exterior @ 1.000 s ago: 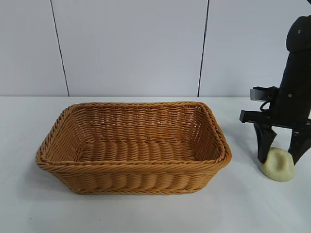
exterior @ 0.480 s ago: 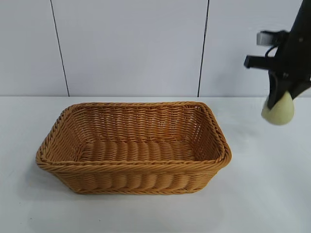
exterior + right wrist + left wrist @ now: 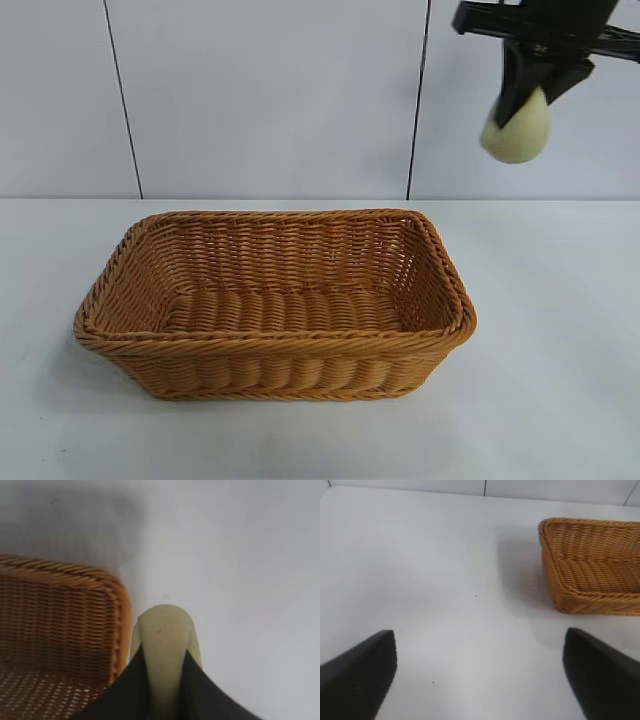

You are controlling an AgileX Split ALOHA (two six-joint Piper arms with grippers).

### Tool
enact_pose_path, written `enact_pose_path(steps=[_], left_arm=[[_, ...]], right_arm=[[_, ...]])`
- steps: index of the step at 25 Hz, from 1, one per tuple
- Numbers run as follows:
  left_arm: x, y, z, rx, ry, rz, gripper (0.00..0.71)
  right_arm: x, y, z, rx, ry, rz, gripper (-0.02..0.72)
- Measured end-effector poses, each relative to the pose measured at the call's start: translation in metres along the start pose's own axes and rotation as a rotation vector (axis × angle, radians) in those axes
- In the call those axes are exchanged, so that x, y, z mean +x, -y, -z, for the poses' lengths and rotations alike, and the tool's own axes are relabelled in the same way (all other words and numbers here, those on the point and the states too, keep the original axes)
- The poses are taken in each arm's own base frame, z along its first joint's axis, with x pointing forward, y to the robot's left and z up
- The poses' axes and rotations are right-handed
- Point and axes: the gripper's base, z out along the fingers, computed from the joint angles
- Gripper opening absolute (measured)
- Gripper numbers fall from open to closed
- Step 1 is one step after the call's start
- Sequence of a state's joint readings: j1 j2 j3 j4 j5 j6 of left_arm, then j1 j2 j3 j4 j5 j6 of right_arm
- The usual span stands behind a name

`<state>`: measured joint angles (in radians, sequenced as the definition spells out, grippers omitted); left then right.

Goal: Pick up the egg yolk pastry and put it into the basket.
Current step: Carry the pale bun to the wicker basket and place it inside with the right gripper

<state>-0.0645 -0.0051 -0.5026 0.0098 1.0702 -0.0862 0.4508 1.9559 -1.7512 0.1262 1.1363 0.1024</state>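
While the right claw [image 3: 527, 100] pinches the egg yolk pastry [image 3: 516, 132] aloft, the basket [image 3: 272, 345] sits clear below.

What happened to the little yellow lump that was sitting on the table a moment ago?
The right gripper, already clamped on the small pale yellow dome-shaped pastry, lifted it off the white table and carried it up and toward the large golden-brown woven wicker basket. It is not over the basket yet. The basket stayed put and empty.
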Motion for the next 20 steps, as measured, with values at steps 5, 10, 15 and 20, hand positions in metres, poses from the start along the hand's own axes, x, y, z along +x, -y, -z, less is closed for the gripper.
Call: enact_pose_path(steps=[5, 10, 15, 20], left_arm=[[0.000, 0.000, 0.000, 0.000, 0.000, 0.000, 0.647], [0.000, 0.000, 0.000, 0.000, 0.000, 0.000, 0.647], [0.000, 0.000, 0.000, 0.000, 0.000, 0.000, 0.647], [0.000, 0.000, 0.000, 0.000, 0.000, 0.000, 0.647]], right_arm=[[0.002, -0.048, -0.041, -0.037, 0.007, 0.080, 0.086], [0.006, -0.068, -0.097, -0.044, -0.018, 0.109, 0.086], [0.012, -0.067, -0.129, -0.034, -0.078, 0.095, 0.160], [0.011, -0.068, -0.119, -0.039, -0.072, 0.094, 0.562]])
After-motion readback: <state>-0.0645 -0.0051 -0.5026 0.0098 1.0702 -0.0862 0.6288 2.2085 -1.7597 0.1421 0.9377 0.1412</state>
